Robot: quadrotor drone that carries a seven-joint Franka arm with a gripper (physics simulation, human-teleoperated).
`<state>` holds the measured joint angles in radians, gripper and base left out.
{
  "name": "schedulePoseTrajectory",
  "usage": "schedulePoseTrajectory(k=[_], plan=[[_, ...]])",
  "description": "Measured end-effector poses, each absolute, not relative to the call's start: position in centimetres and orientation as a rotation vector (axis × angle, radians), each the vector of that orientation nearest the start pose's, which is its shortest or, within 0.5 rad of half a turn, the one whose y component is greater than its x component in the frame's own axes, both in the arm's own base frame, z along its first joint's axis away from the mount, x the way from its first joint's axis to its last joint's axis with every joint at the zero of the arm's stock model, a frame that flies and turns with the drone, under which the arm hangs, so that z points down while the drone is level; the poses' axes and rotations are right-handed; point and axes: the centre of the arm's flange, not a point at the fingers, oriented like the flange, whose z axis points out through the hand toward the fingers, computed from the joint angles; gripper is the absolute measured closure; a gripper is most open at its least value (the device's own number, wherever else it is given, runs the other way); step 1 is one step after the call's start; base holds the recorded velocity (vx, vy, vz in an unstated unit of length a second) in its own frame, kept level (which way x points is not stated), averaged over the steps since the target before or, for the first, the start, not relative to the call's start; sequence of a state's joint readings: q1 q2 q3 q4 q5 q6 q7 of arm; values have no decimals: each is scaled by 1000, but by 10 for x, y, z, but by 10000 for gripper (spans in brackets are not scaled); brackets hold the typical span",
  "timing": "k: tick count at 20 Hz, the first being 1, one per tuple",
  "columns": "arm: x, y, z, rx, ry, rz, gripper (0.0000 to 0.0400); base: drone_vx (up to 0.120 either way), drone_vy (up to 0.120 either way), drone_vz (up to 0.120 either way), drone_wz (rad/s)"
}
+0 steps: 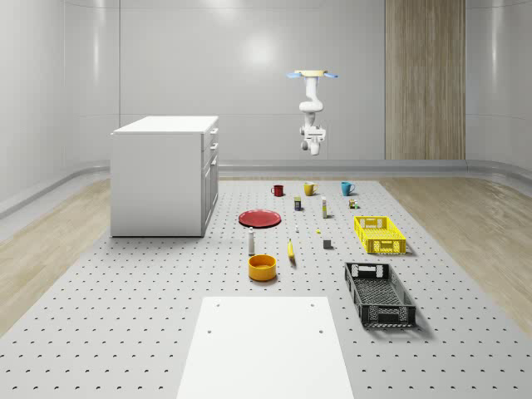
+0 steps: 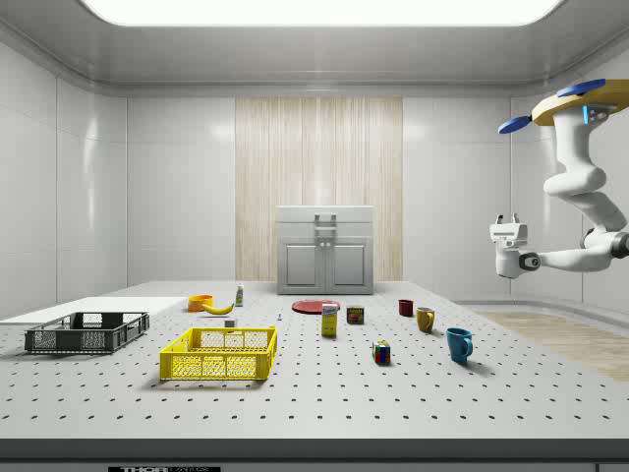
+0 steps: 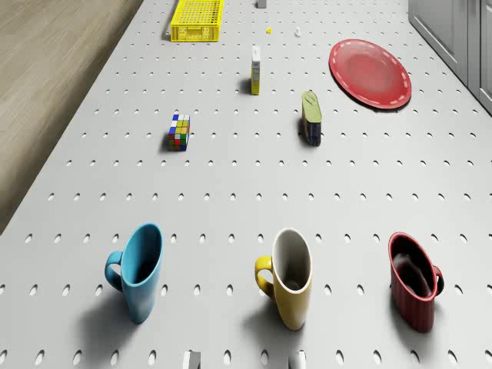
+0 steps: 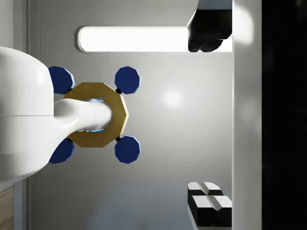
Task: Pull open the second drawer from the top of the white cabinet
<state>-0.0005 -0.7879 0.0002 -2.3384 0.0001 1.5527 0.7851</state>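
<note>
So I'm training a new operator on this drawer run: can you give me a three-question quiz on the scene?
1. True or false: the drone rests on the white cabinet.
2. Which mug stands between the other two? A red mug, B yellow mug, C blue mug.
3. What colour is the plate beside the cabinet?

Key: 1 false, it hovers high beyond the mugs, the gripper far from the drawers. 2 B. 3 red.

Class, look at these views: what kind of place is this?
Probably a simulated robotics test lab: a perforated worktable set with crates and mugs, a white cabinet, and a drone hovering above with an arm.
</note>
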Motion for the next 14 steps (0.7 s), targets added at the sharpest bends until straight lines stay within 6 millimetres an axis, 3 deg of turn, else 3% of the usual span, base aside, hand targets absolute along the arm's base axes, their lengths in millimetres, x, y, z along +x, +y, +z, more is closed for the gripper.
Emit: schedulePoseTrajectory(k=[5,14], plan=[[301,0,634,-2900,1201,-9,78,0,0,0,0],[304,0,679,-2898,1200,-19,98,0,0,0,0]])
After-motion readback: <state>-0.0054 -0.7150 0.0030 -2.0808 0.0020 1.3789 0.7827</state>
